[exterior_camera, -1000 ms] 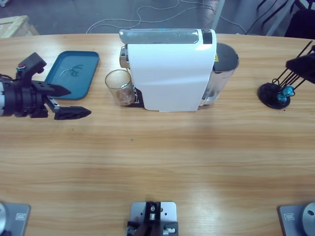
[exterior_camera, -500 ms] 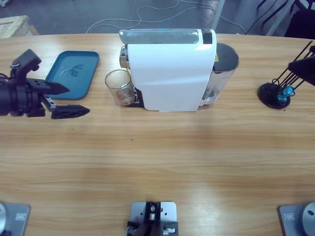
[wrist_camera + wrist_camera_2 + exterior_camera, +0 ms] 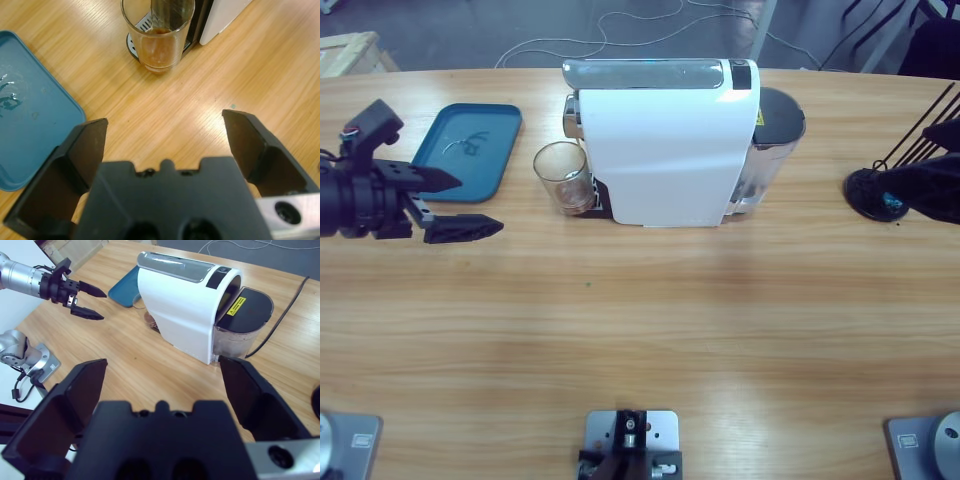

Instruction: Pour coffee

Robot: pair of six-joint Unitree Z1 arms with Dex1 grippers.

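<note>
A clear glass [image 3: 563, 178] stands on the drip grate of the white coffee machine [image 3: 665, 140], under its spout. In the left wrist view the glass [image 3: 159, 35] holds a shallow layer of brown coffee [image 3: 157, 47]. My left gripper [image 3: 455, 205] hovers left of the glass, open and empty, pointing at it; its own view shows the left gripper [image 3: 165, 130] with jaws wide apart. My right gripper [image 3: 162, 375] is open and empty, high above the table to the right, looking down on the coffee machine [image 3: 185, 305].
A teal tray [image 3: 468, 150] lies behind the left gripper, left of the glass. A black capsule stand [image 3: 872, 195] sits at the far right, partly covered by a dark part of the right arm [image 3: 932, 192]. The machine's water tank [image 3: 775, 130] and a cable are at its right.
The left gripper drew back slightly to the left, then held still. The right arm's dark end dropped lower at the right edge and now covers part of the capsule stand.
</note>
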